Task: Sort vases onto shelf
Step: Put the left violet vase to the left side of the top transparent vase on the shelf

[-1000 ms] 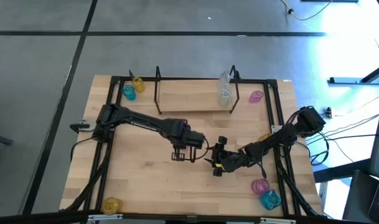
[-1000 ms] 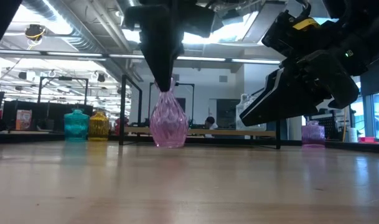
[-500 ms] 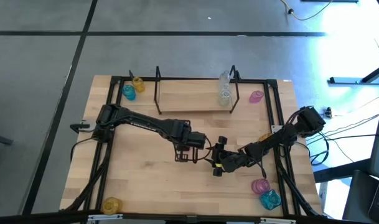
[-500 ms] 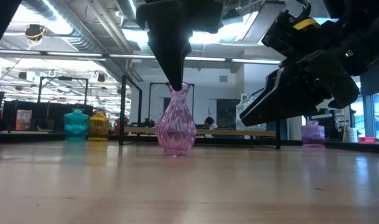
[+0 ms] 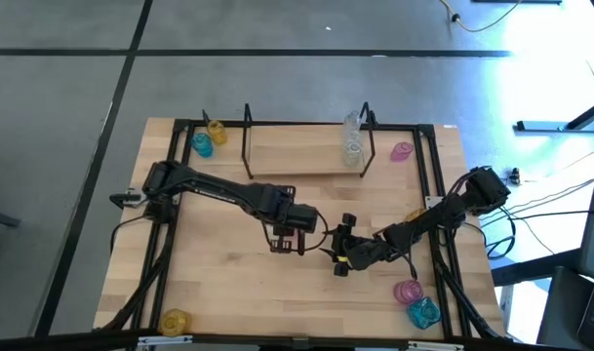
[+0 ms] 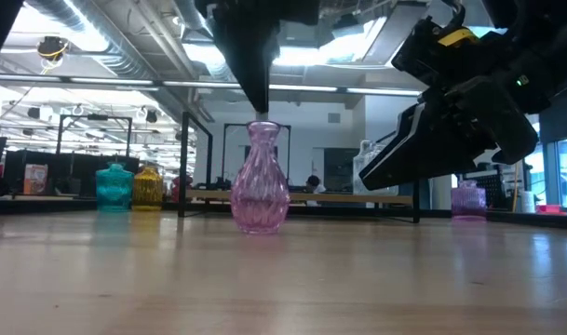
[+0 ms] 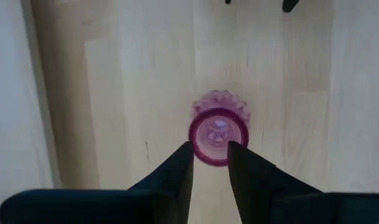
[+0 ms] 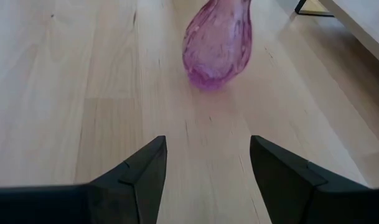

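Since a second ago the left gripper [image 7: 209,163] has released the pink ribbed glass vase [image 6: 259,191], fingers slightly parted above its rim. It stands upright mid-tabletop [image 5: 228,283]. Expect light, slippery, breakable glass; pinch the narrow neck. Right gripper [image 8: 205,158] waits spread nearby.

Pink vase [image 6: 260,177] stands upright mid-desk, ribbed glass, narrow neck, open mouth up. On the shelf [image 5: 297,154], a low pale board with black wire ends, clear vases [image 5: 351,144] stand at its right end. A blue vase [image 5: 201,144] and a yellow vase [image 5: 217,131] sit just left of the shelf, a small pink one [image 5: 402,151] just right. Near the front edge: another yellow [image 5: 176,320] at left, a pink [image 5: 408,291] and a blue [image 5: 423,311] at right.
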Tool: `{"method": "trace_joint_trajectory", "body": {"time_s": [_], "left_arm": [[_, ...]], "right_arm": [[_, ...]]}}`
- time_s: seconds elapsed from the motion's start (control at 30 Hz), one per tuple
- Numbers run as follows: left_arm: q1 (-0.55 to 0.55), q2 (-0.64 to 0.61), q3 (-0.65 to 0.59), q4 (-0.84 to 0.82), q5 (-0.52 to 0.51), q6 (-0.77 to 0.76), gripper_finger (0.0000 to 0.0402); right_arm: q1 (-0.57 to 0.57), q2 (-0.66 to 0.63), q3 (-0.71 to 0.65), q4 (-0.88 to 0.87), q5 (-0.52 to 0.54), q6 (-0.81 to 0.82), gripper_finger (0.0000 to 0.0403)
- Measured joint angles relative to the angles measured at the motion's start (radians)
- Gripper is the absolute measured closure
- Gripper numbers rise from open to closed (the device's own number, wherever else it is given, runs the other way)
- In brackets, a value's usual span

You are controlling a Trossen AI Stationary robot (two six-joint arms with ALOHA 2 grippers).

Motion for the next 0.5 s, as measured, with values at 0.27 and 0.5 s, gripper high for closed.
{"method": "trace_joint_trajectory", "body": {"time_s": [0.27, 0.5], "left_arm": [[-0.048, -0.066, 0.0, 0.024, -0.015, 0.092, 0.0309], [-0.108, -0.204, -0.149, 0.172, -0.071, 0.122, 0.0309]], "right_arm": [[0.0, 0.0, 0.0, 0.001, -0.028, 0.002, 0.0187], [0.0, 0.0, 0.0, 0.003, -0.044, 0.001, 0.0187]]}}
